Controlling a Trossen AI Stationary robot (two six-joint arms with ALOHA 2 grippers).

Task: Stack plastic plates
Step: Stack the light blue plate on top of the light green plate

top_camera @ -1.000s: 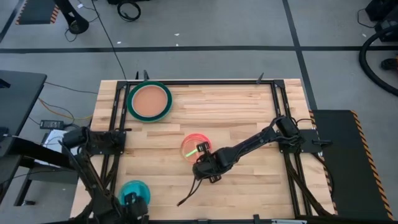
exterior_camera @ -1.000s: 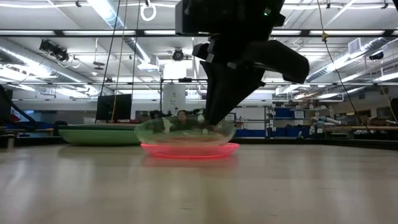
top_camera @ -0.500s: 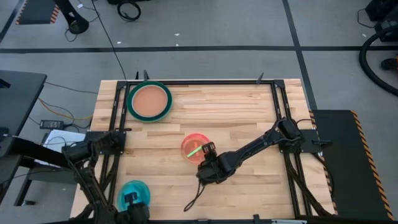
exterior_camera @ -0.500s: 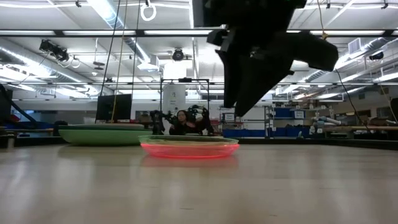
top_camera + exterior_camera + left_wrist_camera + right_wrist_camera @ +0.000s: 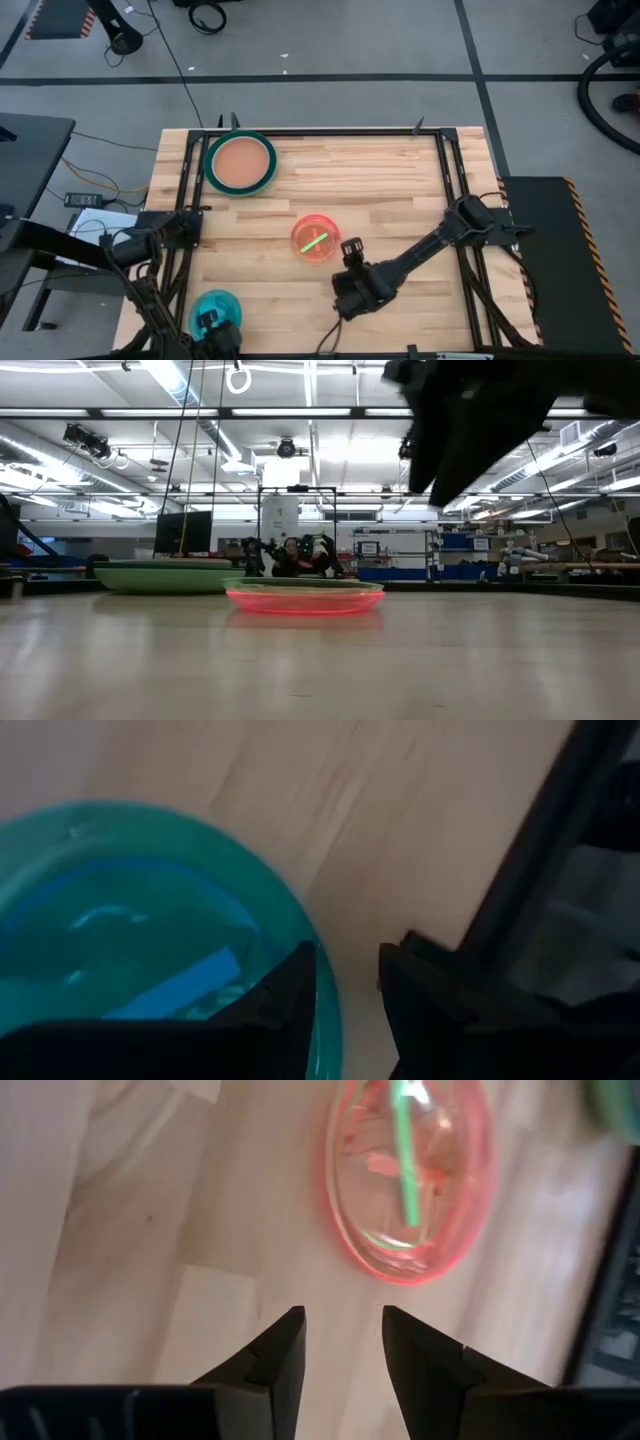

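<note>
A small stack, a lime plate in a red one (image 5: 314, 239) (image 5: 410, 1180), rests flat at the table's middle. Its red rim (image 5: 305, 598) shows in the low view. My right gripper (image 5: 350, 247) (image 5: 343, 1330) hangs open above the wood, just on the near right of this stack, holding nothing. A cyan plate (image 5: 215, 310) (image 5: 120, 930) lies at the near left edge, and my left gripper (image 5: 210, 322) (image 5: 350, 970) is at its rim. The large plates, brown on green (image 5: 240, 164) (image 5: 165, 576), are stacked at the far left. My left gripper takes the cyan plate's rim (image 5: 325, 1005) on its near side, one finger (image 5: 290, 995) inside the plate and the other (image 5: 420, 985) outside over the wood. The fingers come slanting down from the near side. The plate rests on the table.
Black frame rails run along the table's left (image 5: 185, 200), right (image 5: 450, 180) and far edges. Bare wood lies between the stacks. In the low view a person (image 5: 291, 555) shows in the room behind the table.
My right gripper has let go of the lime plate, which was held tilted over the red plate and now lies flat in it. The gripper has then risen and drawn back toward the table's near right.
</note>
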